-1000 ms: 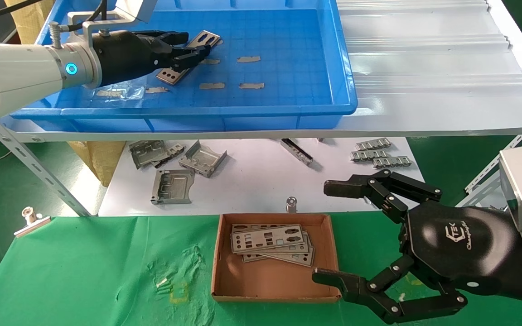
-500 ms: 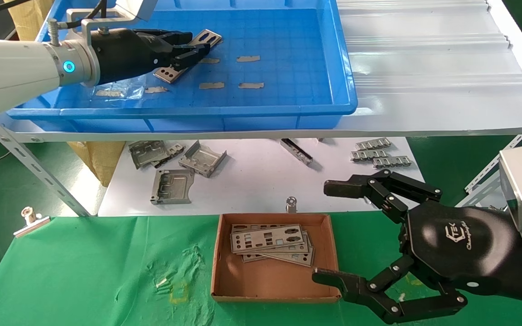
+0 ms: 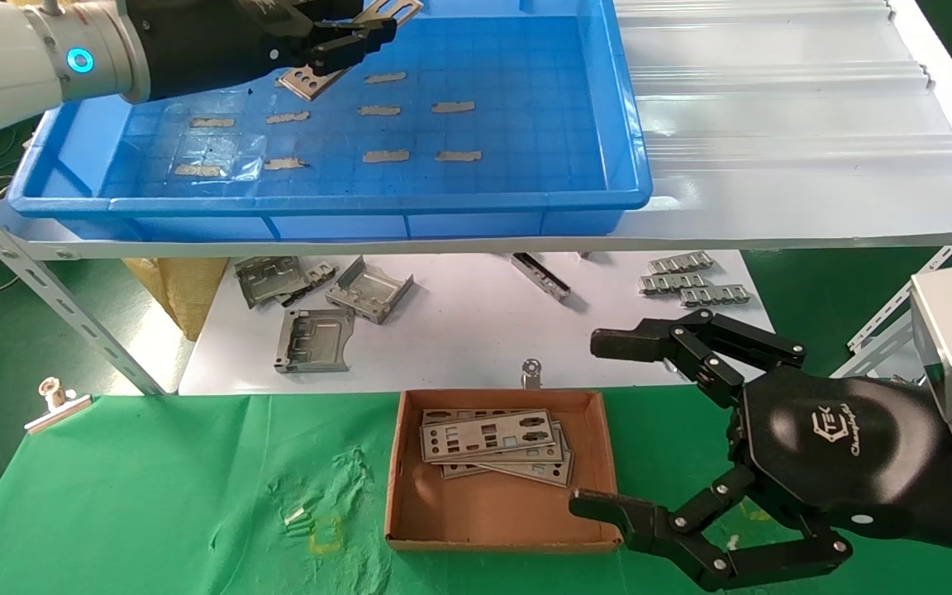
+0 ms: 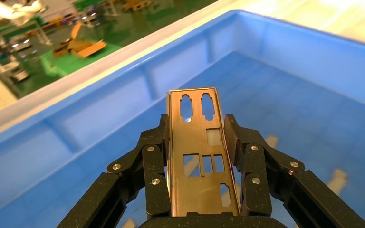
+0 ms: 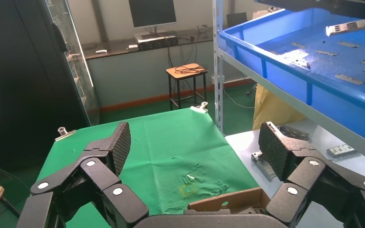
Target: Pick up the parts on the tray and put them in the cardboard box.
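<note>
My left gripper (image 3: 345, 35) is shut on one part (image 3: 307, 81), a thin punched metal plate, and holds it clear of the floor of the blue tray (image 3: 525, 200), over its far left area. In the left wrist view the part (image 4: 202, 164) sits edge to edge between the fingers of that gripper (image 4: 197, 126). The cardboard box (image 3: 492, 512) lies on the green cloth with several parts (image 3: 488, 434) stacked inside. Just right of the box, my right gripper (image 3: 596, 423) stands open and holds nothing. The right wrist view shows that gripper (image 5: 196, 142) above the box's wall (image 5: 223, 202).
Tan tape strips (image 3: 385, 155) dot the tray floor. Bent grey brackets (image 3: 315, 339) and small metal pieces (image 3: 691, 281) lie on the white lower shelf behind the box. A slanted shelf strut (image 3: 63, 306) and a metal clip (image 3: 59, 401) stand at the left.
My left gripper has risen with the part, lifting it off the tray floor and carrying it toward the tray's far side. The right arm has not moved.
</note>
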Robot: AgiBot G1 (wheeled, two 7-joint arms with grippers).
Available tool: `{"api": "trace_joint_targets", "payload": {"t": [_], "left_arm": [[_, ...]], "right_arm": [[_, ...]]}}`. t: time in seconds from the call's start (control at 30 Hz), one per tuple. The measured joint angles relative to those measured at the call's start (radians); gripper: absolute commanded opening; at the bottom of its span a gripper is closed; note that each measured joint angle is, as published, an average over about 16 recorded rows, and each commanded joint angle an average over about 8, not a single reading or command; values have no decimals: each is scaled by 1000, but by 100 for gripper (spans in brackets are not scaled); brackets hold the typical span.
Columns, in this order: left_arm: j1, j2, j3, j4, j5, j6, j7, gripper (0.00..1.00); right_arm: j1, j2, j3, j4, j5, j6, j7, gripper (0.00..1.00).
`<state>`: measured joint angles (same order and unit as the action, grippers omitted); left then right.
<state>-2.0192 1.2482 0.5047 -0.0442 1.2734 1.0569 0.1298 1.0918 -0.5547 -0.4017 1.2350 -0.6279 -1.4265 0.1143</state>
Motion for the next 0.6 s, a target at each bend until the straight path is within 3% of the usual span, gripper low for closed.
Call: {"api": "trace_joint_targets", "payload": {"t": [0.33,0.6], "left_arm": [[15,-57,11,-58,-2,335,73,0],[115,-113,65,-221,-45,527,122,0]], "right_arm": [[0,0,0,0,0,0,0,100],[0,0,0,0,0,0,0,100]]}}
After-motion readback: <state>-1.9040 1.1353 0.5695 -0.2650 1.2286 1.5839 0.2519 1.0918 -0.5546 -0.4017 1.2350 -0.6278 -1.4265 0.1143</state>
